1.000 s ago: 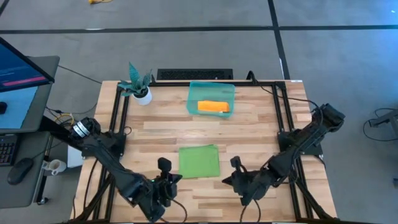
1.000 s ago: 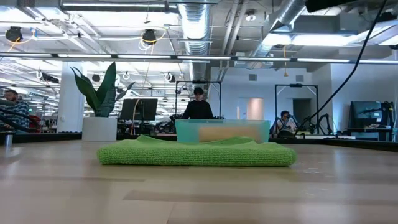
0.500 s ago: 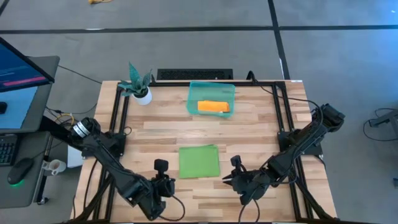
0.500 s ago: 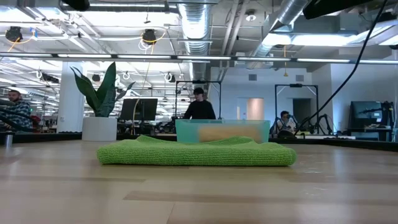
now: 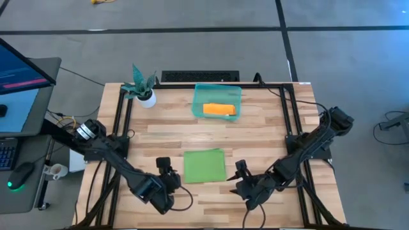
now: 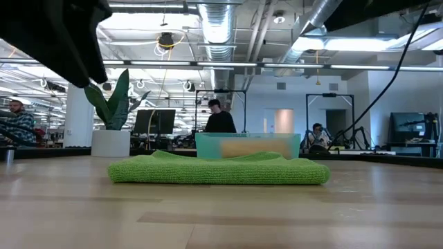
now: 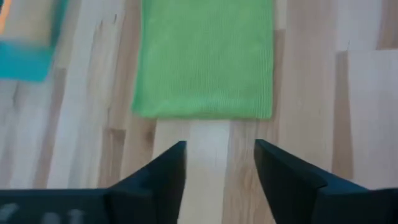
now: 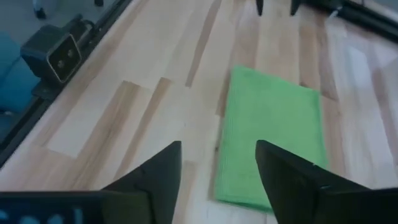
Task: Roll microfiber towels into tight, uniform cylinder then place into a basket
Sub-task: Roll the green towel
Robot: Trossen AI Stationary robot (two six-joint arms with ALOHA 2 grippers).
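Green towel [image 5: 204,166] flat, long axis left to right.

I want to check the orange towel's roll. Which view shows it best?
The high view: the orange towel lies uncovered inside the basket. The low view shows only a pale blur through the basket's wall; the left wrist view catches a blurred basket corner, the right wrist view nothing.

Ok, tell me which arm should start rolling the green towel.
Probably left. The left gripper is open beside the green towel, whose near edge lies squarely beyond its fingers in its wrist view. The right gripper, also open, faces the towel at an angle.
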